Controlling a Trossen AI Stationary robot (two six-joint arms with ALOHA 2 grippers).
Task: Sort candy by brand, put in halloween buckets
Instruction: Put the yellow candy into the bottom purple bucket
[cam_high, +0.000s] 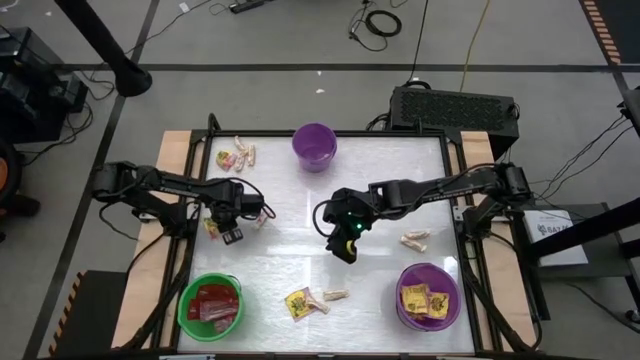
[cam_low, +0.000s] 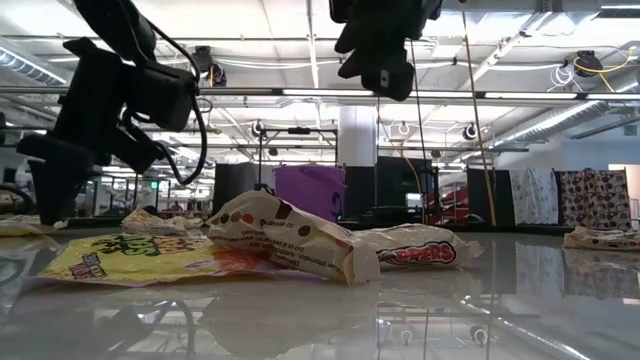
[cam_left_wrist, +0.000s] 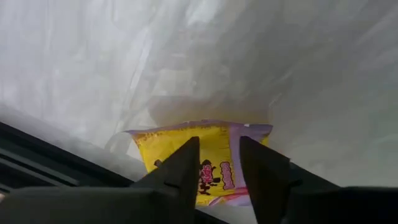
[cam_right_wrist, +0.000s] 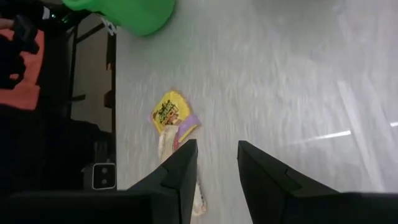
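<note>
While both tools stand spread, three buckets show: one green (cam_high: 210, 304), two purple (cam_high: 314, 146).

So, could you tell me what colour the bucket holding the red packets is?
Bright green bucket, clearest in the high view.

Both grippers (cam_high: 231, 233) (cam_high: 345, 247) seemingly parted, only the right aloft

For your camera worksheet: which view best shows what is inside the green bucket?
The high view: it looks down into the green bucket at red packets. The right wrist view catches only its outside; the low and left wrist views miss it.
</note>
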